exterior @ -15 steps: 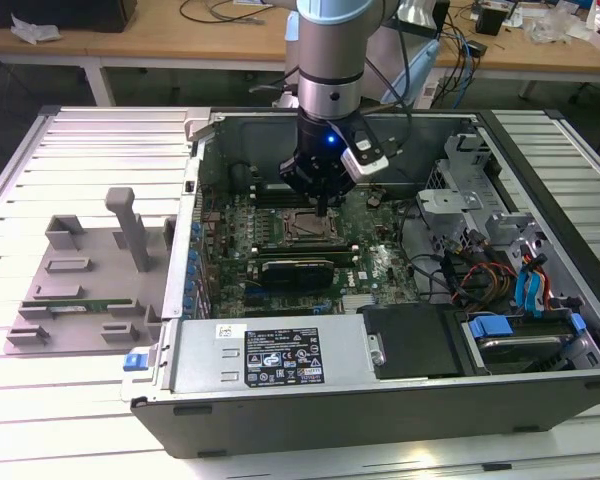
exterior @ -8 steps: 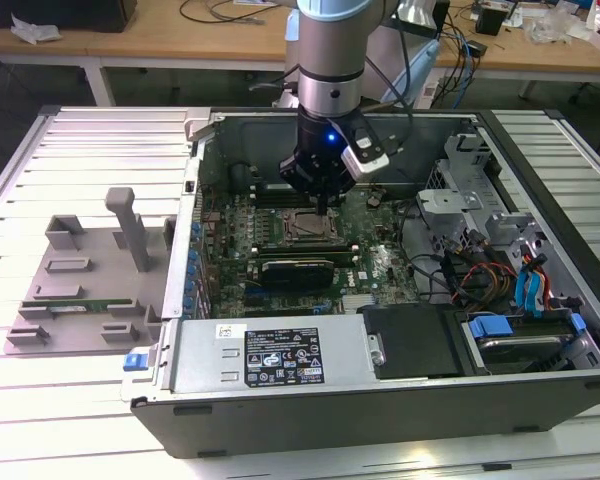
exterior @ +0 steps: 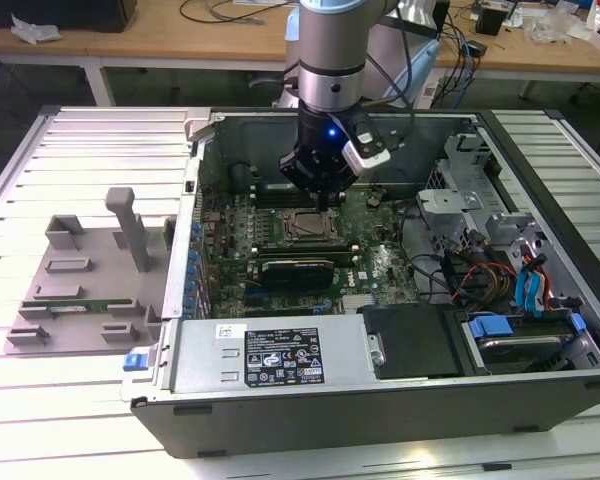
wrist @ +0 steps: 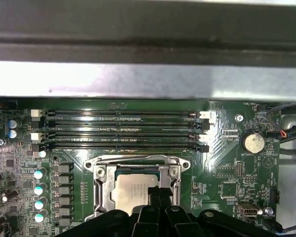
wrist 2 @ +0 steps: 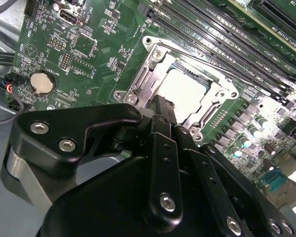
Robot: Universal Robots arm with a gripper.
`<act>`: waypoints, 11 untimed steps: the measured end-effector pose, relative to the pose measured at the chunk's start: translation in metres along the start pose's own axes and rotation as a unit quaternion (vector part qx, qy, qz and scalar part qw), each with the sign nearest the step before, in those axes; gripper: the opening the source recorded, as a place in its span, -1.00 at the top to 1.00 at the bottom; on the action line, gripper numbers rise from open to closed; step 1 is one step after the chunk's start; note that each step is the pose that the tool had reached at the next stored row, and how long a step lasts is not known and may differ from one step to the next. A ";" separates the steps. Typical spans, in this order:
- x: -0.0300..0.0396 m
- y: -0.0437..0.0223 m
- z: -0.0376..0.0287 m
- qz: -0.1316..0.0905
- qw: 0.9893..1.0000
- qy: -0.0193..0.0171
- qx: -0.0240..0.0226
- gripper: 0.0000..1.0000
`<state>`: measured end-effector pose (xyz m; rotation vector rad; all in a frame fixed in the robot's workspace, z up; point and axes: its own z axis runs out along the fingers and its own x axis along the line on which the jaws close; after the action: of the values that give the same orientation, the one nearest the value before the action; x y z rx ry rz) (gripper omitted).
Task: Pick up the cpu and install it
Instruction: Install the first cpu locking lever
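exterior view has the arm hanging straight down into the open case [exterior: 540, 160], with the gripper [exterior: 324, 203] right over the socket [exterior: 305, 228] on the motherboard [exterior: 280, 262].

both wrist views show the cpu [wrist 2: 185, 89] already lying inside the socket frame, silver top up, looking flat and square to the metal bracket around it. the gripper [wrist 2: 161, 111] fingers are pressed together with nothing between them, tips at the edge of the cpu [wrist: 133, 192] on the side away from the ram slots [wrist: 121, 129]. can't tell if the tips are actually touching the chip or just above it.

so my read: the pick and the carry look done, and this is the tail end of the seating step. what's left needs care more than force. i'd guess a straight vertical lift off the socket [wrist: 133, 182] so the tips don't drag the chip sideways and knock it out of alignment. whether the retention frame is latched i can't make out.

coin battery [wrist 2: 41, 83] sits well off to the side of the socket, out of the way.
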<state>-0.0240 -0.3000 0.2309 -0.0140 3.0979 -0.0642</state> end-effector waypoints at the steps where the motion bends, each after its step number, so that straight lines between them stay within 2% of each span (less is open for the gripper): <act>1: 0.0000 0.0000 -0.0008 0.000 1.000 0.000 0.000 0.79; 5: -0.0002 -0.0002 -0.0042 0.000 1.000 0.000 0.000 0.79; 9: -0.0005 -0.0005 -0.0115 0.000 1.000 0.000 0.000 0.79; 11: -0.0003 -0.0051 -0.0125 0.000 1.000 0.000 0.000 0.79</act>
<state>-0.0242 -0.3046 0.2436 -0.0140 3.0977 -0.0642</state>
